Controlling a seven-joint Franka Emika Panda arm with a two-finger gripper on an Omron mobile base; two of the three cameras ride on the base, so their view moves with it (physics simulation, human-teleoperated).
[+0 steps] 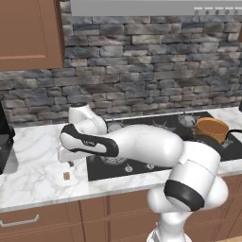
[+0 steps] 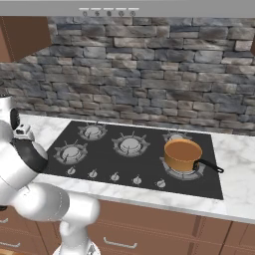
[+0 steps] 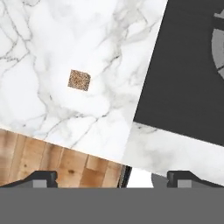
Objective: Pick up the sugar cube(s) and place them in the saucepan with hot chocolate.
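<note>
Start at the left of the white marble counter: there you have the tiny tan-brown speckled sugar cube, lying alone on the bare stone just left of the black glass cooktop and near the counter's front edge. Your gripper hangs above that spot, pointing straight down. In the hand view its two dark fingertips stand wide apart with nothing between them, so the jaws are open and empty.

That puts you, as I read it, in the approach step of the pick: the cube is untouched and nothing has gone into the pan. In the hand view the sugar cube sits up and to the left of the midline between the tips, not between them, so you are not yet lined up. The next move calls for sliding the hand across until the cube is centred between the fingers, then lowering and closing. It is a very small target, so centre it carefully before you descend.

Moving right across the cooktop, past the burners and the row of knobs, you reach the small round copper-orange saucepan with a thin black handle, sitting on the right front burner, well apart from the cube. Once the cube is held, it needs lifting and carrying the full width of the cooktop to be released above that pan.
</note>
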